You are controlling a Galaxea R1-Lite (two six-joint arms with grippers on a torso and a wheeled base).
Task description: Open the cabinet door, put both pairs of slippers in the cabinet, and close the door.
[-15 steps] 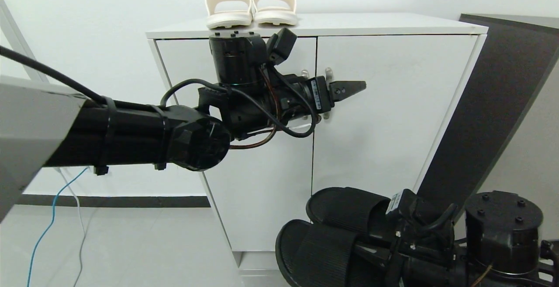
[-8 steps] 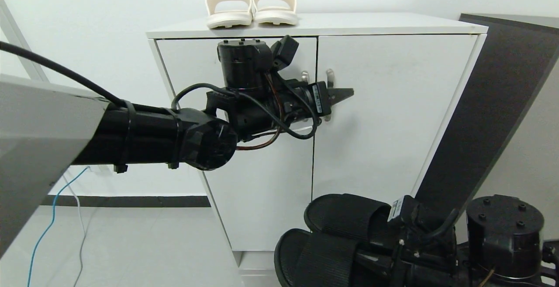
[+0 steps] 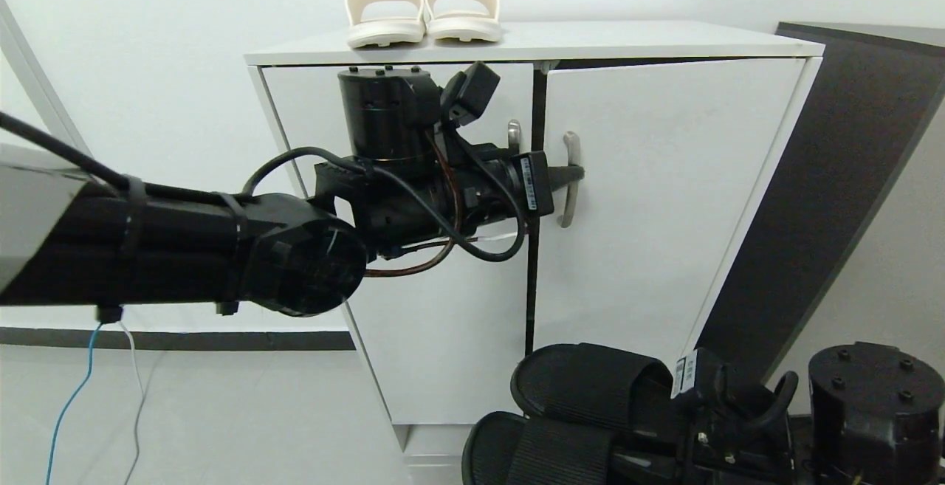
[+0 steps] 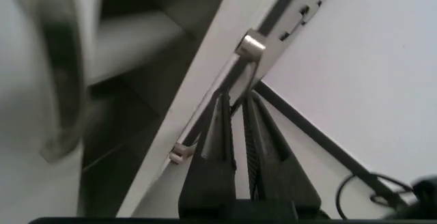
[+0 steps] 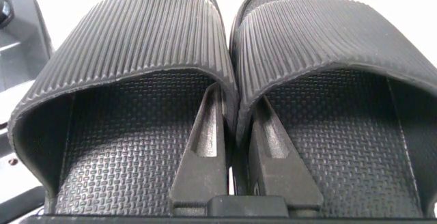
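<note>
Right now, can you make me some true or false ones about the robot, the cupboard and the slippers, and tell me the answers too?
1. The cream slippers sit on top of the cabinet. True.
2. The right door is shut tight. False: a dark gap shows along its edge, so it is open a crack.
3. The right gripper holds the black slippers. True: its fingers pinch the two inner sides together.
4. The left gripper holds a cream slipper. False: it grips the right door's handle.
</note>
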